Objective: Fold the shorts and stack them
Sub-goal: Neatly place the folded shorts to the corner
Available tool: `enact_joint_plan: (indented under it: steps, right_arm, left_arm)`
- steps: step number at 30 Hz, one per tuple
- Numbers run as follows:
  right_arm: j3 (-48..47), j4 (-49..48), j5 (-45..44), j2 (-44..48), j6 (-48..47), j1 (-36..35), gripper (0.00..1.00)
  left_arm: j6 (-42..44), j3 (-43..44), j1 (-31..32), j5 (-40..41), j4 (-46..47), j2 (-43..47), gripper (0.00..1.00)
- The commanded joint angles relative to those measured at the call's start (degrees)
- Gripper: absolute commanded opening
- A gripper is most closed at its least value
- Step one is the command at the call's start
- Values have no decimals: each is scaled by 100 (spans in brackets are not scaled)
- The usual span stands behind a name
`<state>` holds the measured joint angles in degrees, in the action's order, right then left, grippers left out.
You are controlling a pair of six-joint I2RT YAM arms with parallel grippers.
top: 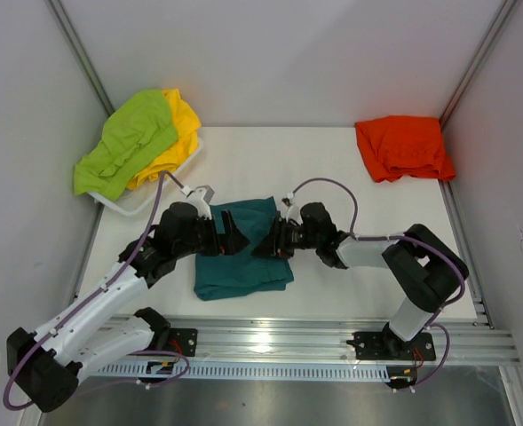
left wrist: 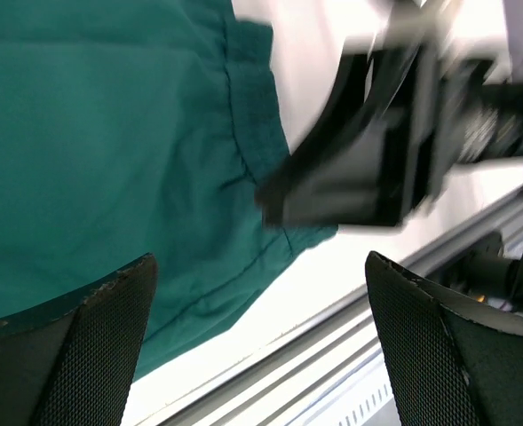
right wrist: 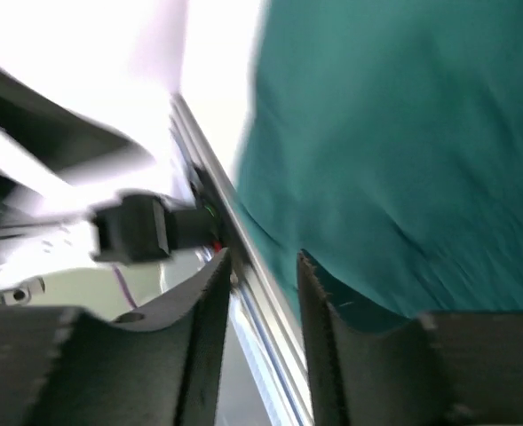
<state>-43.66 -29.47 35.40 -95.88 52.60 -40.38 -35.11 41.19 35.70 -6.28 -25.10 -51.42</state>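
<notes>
Teal shorts [top: 243, 266] at center of table [top: 332, 177]; L gripper [top: 230, 232] spread wide above, empty; R gripper [top: 270, 241] fingers narrowly apart, empty.

This is a robotics lab test cell. A flat white counter [top: 332, 177] is boxed in by plain white wall panels [top: 288, 53] set on grey metal struts [top: 79, 53]. A slotted aluminium rail [top: 288, 342] along its near edge carries two bolted white-and-black robot arms, the left arm [top: 110, 306] and the right arm [top: 412, 266], with purple cables [top: 328, 184] looping from them.
</notes>
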Motion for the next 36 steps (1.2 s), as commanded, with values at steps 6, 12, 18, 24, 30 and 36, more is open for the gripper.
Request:
enact_joint_plan:
  steps: [6,12,18,24,30,36]
  right_arm:
    - [1166,-595,-261,-616,146,-84,34]
    - [992,-876,-86,-828,330,-101,46]
    - [27,1011,-418,364,-477,-110,83]
    - [-222,2481,-841,1369,-1295,275,96]
    - [243,2657,-709,1510,-1577,1049,96]
    - [542,2491,-754,1159,-1490,1164,96]
  left_arm:
    - [66,337,-521,-233,-399,123,99]
    - [40,179,-529,-356,-285,79,99]
    - [48,30,-529,-321,-197,18,99]
    - [-66,-366,-521,-549,304,-149,99]
    - [66,-375,-503,-242,243,-658,98]
    - [163,-305,-424,-66,418,-1168,97]
